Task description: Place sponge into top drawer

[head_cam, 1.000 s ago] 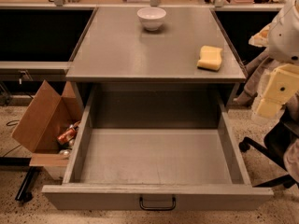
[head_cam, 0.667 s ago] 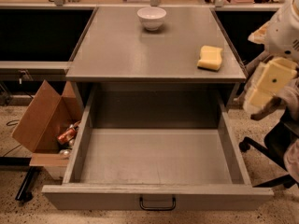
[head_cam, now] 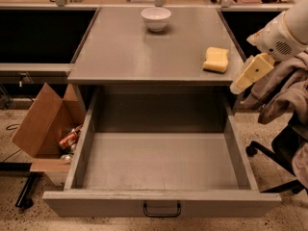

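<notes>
Where the grey table (head_cam: 130, 52) is seen from the front in the camera view, the sponge (head_cam: 216, 59) is found lying flat on its top, near the right front corner & close to the right edge; it is not held by anything. The claw (head_cam: 242, 82) is seen just off that right edge, hung in the air beside the table a little above tabletop level, tilted down & to the left, w/ its tip pointed toward the table corner below the sponge. A small gap is left between claw & sponge, so no contact is made. The claw is fully released. The top drawer (head_cam: 159, 162) is pulled well out toward the camera under the tabletop, its flat grey bottom & low side walls shown, w/ a small dark handle (head_cam: 162, 210) centred on the front panel. A white bowl (head_cam: 156, 18) is set upright at the back of the table, approx. mid-width, well apart from the sponge. On the floor left of the drawer an open cardboard box (head_cam: 41, 121) is propped, w/ a reddish can (head_cam: 70, 139) seen inside. At right, a chair (head_cam: 281, 150) draped w/ grey cloth (head_cam: 288, 88) is placed beside the claw.
</notes>
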Robot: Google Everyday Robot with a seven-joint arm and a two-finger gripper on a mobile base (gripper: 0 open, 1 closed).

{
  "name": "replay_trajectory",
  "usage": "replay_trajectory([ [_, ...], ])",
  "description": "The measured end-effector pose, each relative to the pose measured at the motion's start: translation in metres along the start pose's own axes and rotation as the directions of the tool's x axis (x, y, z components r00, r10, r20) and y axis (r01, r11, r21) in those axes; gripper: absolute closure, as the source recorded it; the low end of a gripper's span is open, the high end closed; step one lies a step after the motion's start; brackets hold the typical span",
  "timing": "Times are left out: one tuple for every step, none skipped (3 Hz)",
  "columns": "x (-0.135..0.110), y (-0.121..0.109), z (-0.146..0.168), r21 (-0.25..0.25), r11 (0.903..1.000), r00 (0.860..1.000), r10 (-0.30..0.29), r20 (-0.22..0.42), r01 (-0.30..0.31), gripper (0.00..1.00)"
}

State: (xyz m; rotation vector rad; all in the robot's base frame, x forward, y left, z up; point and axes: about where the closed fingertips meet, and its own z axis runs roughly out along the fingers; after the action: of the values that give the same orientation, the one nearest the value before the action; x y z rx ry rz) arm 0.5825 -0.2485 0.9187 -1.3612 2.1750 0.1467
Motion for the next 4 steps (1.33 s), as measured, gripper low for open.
replay_trajectory([
  [0.000, 0.000, 0.000, 0.000, 1.0000, 1.000, 0.000, 0.000, 0.000, 0.00],
  [0.000, -0.018, 0.019, 0.004, 0.9999, 1.000, 0.010, -0.011, -0.010, 0.00],
  [0.001, -0.043, 0.044, 0.010, 0.9996, 0.999, 0.027, -0.026, -0.027, 0.00],
  [0.001, -0.062, 0.063, 0.024, 0.9984, 0.998, 0.052, -0.025, -0.051, 0.00],
])
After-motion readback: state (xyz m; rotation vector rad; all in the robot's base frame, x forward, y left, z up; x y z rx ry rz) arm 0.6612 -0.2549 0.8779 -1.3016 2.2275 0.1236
